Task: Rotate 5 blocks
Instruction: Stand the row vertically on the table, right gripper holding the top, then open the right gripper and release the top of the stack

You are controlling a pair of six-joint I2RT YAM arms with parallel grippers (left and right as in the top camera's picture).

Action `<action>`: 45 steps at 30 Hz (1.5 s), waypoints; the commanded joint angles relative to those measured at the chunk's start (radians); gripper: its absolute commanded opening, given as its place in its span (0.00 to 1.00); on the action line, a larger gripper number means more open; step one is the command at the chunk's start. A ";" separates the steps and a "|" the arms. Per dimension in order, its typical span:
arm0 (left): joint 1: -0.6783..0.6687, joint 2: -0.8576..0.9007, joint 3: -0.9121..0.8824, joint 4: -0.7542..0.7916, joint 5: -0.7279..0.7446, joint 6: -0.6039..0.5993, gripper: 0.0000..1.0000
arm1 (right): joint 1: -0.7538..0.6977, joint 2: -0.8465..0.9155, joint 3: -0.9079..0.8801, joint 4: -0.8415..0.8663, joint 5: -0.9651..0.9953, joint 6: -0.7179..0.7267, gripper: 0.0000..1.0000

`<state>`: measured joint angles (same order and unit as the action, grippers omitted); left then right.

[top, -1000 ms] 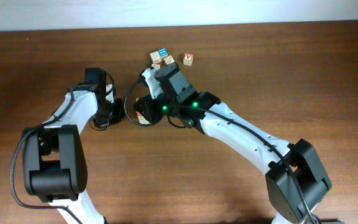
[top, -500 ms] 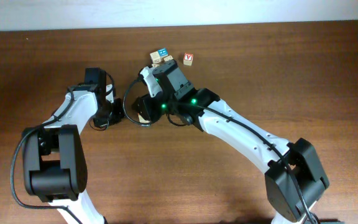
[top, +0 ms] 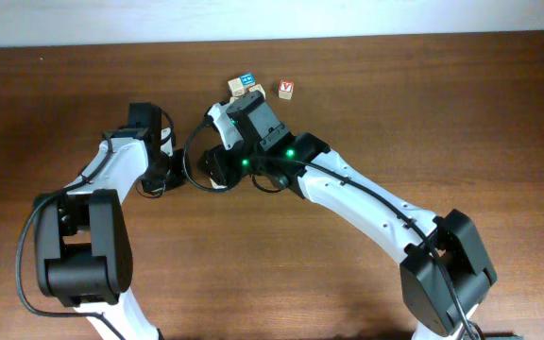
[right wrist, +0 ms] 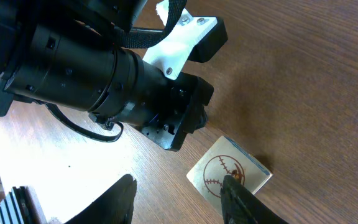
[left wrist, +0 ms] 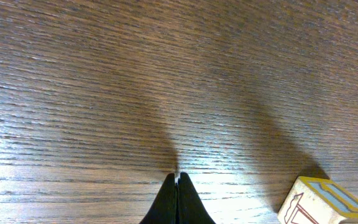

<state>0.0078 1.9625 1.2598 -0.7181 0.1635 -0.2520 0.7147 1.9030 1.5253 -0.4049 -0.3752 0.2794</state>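
1. The left gripper point(left wrist: 178, 190), left of centre overhead: black fingers clenched together on nothing, close to the brown wooden table point(top: 461, 113).
2. A small pale wooden cube with a red baseball print point(right wrist: 229, 175), lower centre of the right wrist view: lying on the table and well below the right gripper point(right wrist: 179, 186), whose jaws stand apart, grasping nothing.
3. Further pale wooden letter cubes point(top: 239, 89), upper centre overhead: clustered by the blue-topped cube point(top: 246, 78), with the red "V" cube point(top: 286, 89) just to their right.
4. Progress: apparently midway. Which cubes are already turned cannot be told.

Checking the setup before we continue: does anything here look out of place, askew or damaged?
Nothing looks damaged or spilled. One block, baseball face up, sits alone on the table, skewed to the wood grain and away from the other blocks grouped at the far side.
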 commanded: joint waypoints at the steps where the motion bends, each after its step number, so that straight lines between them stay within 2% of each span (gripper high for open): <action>1: 0.004 0.005 0.015 -0.001 -0.008 -0.009 0.00 | 0.014 0.012 0.015 -0.011 0.008 -0.011 0.46; 16: 0.004 0.005 0.015 -0.001 -0.008 -0.009 0.00 | 0.013 -0.044 0.020 -0.010 0.002 -0.014 0.46; 29: 0.004 0.005 0.015 0.003 -0.008 -0.009 0.02 | 0.010 -0.064 0.111 -0.066 -0.021 -0.019 0.46; 30: 0.005 0.005 0.015 0.001 -0.011 0.030 0.04 | 0.003 -0.078 0.133 -0.091 -0.021 -0.039 0.46; 32: 0.032 -0.006 0.034 -0.018 -0.037 0.070 0.21 | -0.040 -0.146 0.179 -0.172 0.020 -0.048 0.47; 34: 0.080 -0.025 0.080 -0.048 -0.037 0.116 0.28 | -0.098 -0.216 0.182 -0.210 0.021 -0.048 0.47; 35: 0.106 -0.038 0.110 -0.066 -0.037 0.155 0.29 | -0.136 -0.256 0.182 -0.233 0.021 -0.048 0.52; 37: 0.153 -0.072 0.167 -0.084 -0.037 0.332 0.38 | -0.219 -0.326 0.182 -0.286 0.028 -0.048 0.58; 39: 0.196 -0.106 0.212 -0.084 -0.038 0.460 0.50 | -0.317 -0.396 0.182 -0.359 0.079 -0.048 0.66; 41: 0.246 -0.138 0.257 -0.085 -0.038 0.490 0.54 | -0.415 -0.462 0.182 -0.449 0.181 -0.048 0.72; 42: 0.271 -0.153 0.279 -0.085 -0.038 0.489 0.62 | -0.460 -0.492 0.182 -0.494 0.229 -0.048 0.74; 44: 0.327 -0.198 0.320 -0.084 -0.038 0.489 0.99 | -0.552 -0.554 0.182 -0.579 0.288 -0.067 0.76; 45: 0.359 -0.233 0.330 -0.084 -0.039 0.489 0.99 | -0.605 -0.595 0.182 -0.627 0.332 -0.066 0.78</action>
<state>0.3103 1.8179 1.5482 -0.8021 0.1287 0.2070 0.1905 1.3918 1.6917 -0.9760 -0.1619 0.2291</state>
